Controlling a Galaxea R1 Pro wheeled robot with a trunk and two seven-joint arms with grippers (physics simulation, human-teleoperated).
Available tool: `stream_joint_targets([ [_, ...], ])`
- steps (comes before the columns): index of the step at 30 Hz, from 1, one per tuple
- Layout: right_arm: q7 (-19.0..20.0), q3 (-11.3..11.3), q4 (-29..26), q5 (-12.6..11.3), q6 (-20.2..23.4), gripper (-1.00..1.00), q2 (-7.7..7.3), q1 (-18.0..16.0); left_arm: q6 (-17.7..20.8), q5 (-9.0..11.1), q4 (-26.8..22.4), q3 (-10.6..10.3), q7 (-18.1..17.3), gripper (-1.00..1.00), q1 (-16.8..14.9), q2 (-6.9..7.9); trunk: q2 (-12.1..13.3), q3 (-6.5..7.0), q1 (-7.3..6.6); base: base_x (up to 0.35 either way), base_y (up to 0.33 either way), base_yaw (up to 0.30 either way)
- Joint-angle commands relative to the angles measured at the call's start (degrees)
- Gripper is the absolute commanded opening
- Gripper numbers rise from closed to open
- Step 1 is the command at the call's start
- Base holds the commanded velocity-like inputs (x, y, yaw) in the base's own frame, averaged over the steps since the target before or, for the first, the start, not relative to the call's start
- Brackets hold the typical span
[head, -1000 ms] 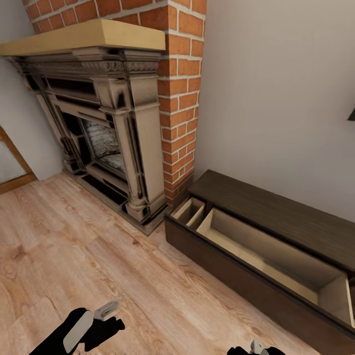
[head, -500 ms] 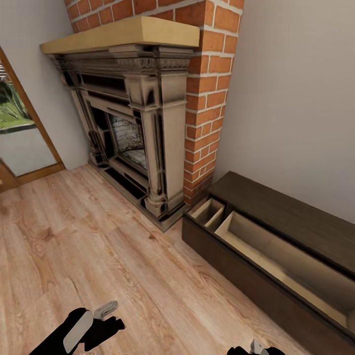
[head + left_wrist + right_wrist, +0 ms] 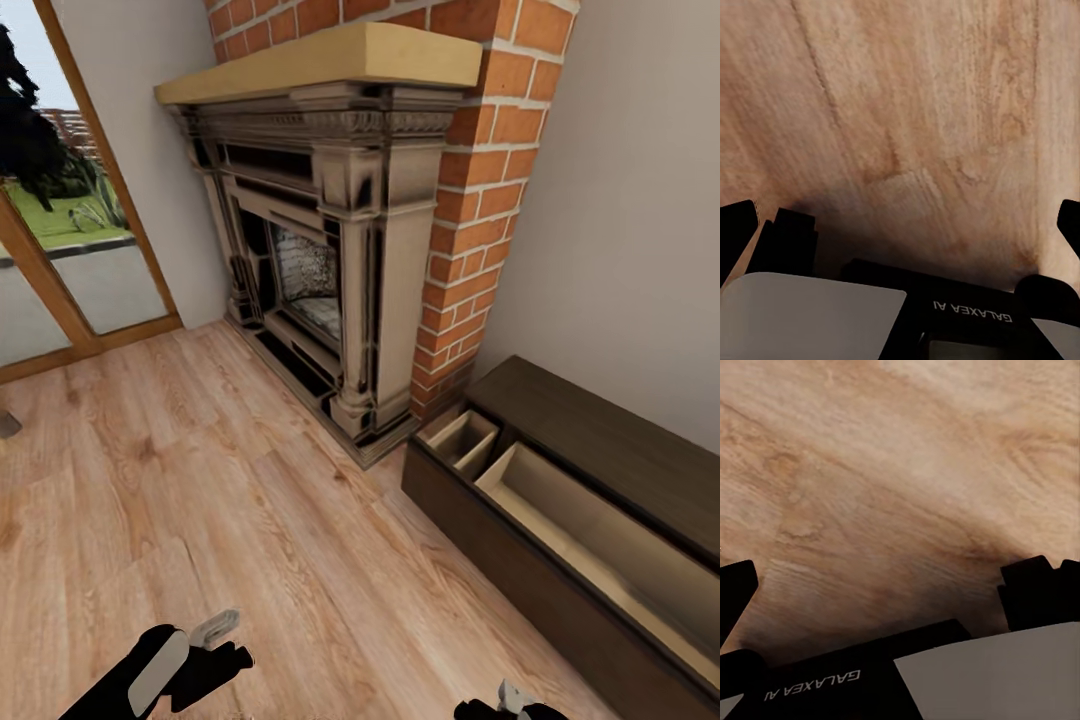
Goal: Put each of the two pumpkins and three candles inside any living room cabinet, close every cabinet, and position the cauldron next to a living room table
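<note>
Faintly mirrored "GALAXEA AI" lettering [image 3: 971, 312] on left tool body, wood floor [image 3: 915, 112] beneath

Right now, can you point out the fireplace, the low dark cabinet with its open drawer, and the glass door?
Fireplace [image 3: 330, 270], head view: on the grey surround around the firebox.
Cabinet [image 3: 610, 440], head view: on its flat dark top.
Open drawer [image 3: 610, 540], head view: on its pale wood inside.
Glass door [image 3: 70, 250], head view: on the pane.

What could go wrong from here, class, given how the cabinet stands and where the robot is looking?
1. The cabinet has its drawers pulled open and apparently empty; the robot could forget to close them.
2. The open drawer front juts over the floor, so the base could clip it while turning.
3. No pumpkins or candles are in sight, so searching may take time.
</note>
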Motion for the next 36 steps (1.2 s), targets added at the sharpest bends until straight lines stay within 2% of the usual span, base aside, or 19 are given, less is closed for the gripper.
stream_joint_targets([
  [1, 0.0, 0.0, 0.0, 0.0, 0.0, 1.0, 0.0, 0.0, 0.0, 0.0, 0.0, 0.0, 0.0, 1.0, 0.0, 0.0, 0.0, -0.04, 0.0, 0.002, 0.0, 0.274],
  [22, -0.3, 0.3, 0.0, 0.1, -0.3, 1.0, 0.0, 0.0, -1.2, -0.1, 0.0, -0.1, 0.2, 1.0, 0.0, 0.04, 0.0, -0.89, 0.0, 0.032, 0.0, 0.274],
  [26, -0.3, 0.3, 0.0, 0.1, -0.3, 1.0, 0.0, 0.0, -1.4, -0.1, 0.0, 0.0, 2.7, 1.0, 0.0, 0.08, 0.0, -1.06, 0.0, 0.001, 0.0, 0.274],
  [31, -0.4, 0.3, 0.0, 0.1, -0.3, 1.0, 0.0, 0.0, -3.5, -0.2, 0.0, 0.0, 6.2, 1.0, 0.0, 0.03, 0.0, -1.26, 0.0, 0.0, 0.0, 0.274],
  [36, -0.4, 0.3, 0.0, 0.1, -0.3, 1.0, 0.0, 0.0, -5.0, -0.2, 0.0, -0.1, 7.1, 1.0, 0.0, 0.06, 0.0, -1.46, 0.0, 0.0, 0.0, 0.274],
])
